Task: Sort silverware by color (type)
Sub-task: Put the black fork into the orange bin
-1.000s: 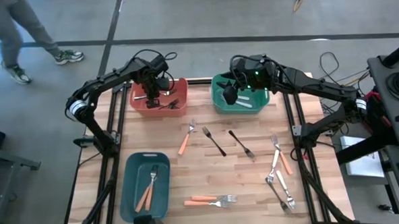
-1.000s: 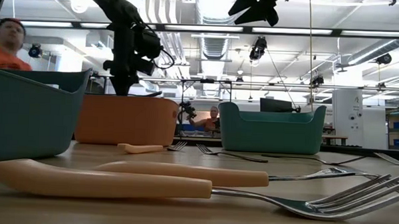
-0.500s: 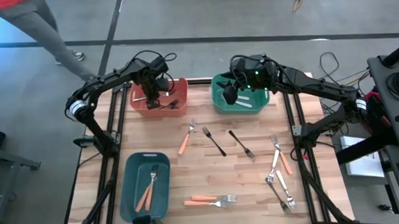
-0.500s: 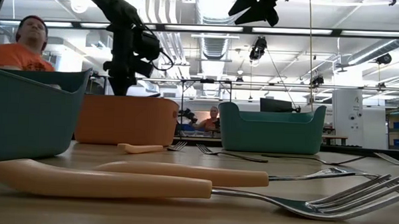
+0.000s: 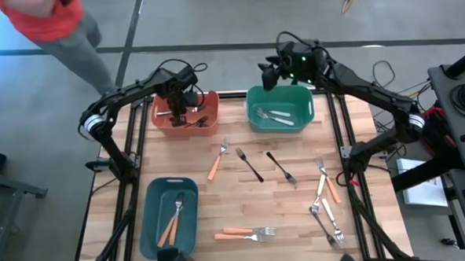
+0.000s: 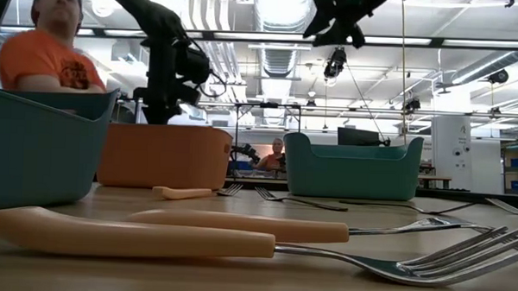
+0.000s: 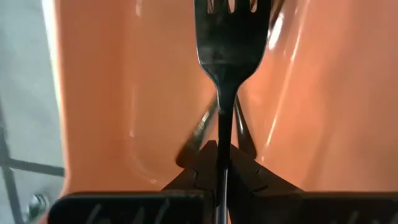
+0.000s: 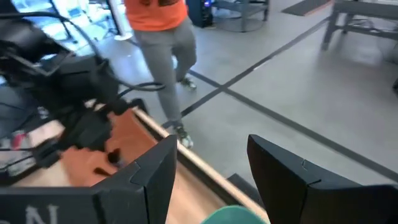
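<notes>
My left gripper (image 7: 219, 163) pinched a black fork (image 7: 227, 43) over the orange plastic bin (image 5: 161, 123); next, release it. My right gripper (image 8: 211, 168) hung spread.

You are looking at two dark, jointed arms with black cables looped near the wrists: the left gripper (image 7: 219, 177) shows black wedge-shaped fingers, the right gripper (image 8: 211, 180) broad matte-black ones with a pale letter N.
</notes>
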{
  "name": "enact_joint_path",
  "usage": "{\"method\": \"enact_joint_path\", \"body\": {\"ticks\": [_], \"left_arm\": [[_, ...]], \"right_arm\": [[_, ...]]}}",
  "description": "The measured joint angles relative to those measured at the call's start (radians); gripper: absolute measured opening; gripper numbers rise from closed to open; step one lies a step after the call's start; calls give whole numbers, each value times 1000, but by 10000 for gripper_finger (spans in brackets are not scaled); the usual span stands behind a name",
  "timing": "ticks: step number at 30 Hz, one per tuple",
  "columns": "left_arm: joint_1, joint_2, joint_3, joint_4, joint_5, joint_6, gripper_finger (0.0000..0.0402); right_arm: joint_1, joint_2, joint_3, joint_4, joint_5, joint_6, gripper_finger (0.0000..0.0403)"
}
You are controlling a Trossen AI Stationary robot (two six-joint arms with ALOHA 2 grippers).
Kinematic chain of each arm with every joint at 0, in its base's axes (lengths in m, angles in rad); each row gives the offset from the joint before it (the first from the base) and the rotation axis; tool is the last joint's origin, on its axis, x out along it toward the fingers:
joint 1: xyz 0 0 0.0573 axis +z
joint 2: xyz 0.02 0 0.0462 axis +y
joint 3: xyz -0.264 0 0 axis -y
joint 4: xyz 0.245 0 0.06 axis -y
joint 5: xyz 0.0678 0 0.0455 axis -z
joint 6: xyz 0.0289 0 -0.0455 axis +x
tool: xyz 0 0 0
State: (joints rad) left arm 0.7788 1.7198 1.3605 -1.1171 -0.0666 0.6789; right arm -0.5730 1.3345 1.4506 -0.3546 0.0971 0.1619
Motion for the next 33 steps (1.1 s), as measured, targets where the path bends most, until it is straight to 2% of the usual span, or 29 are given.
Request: {"method": "enact_joint_path", "body": {"ticks": [9,13,33], "left_arm": [[0,56,10,-4,-1,-46,0],[0,100,38,-68,0,-49,0],[4,173,53,-82,-3,-32,0]], "right_arm": [[-72,91,0,89,-3,-86,187],[-104,116,0,111,-4,-100,187],[-166,128,0,166,-53,-112,187]]}}
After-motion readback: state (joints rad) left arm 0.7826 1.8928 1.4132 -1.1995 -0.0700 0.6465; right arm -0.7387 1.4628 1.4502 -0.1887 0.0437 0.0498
